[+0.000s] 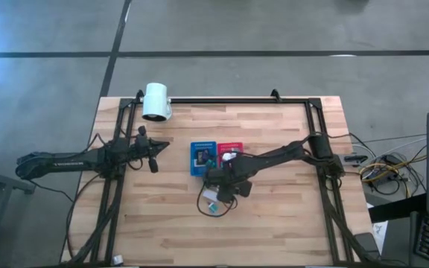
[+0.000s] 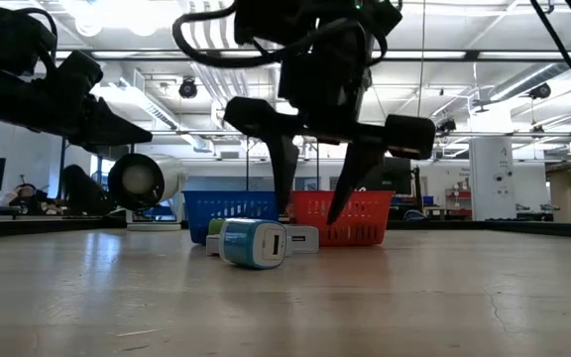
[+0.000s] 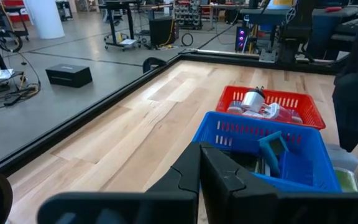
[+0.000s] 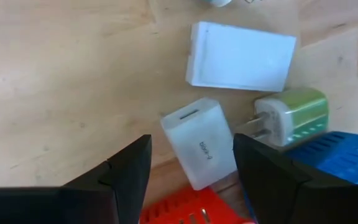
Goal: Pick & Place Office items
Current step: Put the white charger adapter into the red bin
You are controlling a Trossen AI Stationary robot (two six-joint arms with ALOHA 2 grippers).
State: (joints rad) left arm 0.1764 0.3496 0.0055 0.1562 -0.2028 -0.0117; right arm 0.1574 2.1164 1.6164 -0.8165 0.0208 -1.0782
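Two spread fingers of your right claw (image 4: pixel 191 171) straddle the white charger (image 4: pixel 201 149) beside the red tray (image 4: pixel 188 208); descending crooked could jam it against that rim.

Bright overhead ceiling glare, dark backlit arms, soft blur.

Around my table (image 1: pixel 274 223) lies grey concrete floor (image 1: pixel 274 26) crossed by dark lines. Behind it: white ceiling (image 2: pixel 523 40), beams, strip lights, a white pillar (image 2: pixel 491 178).
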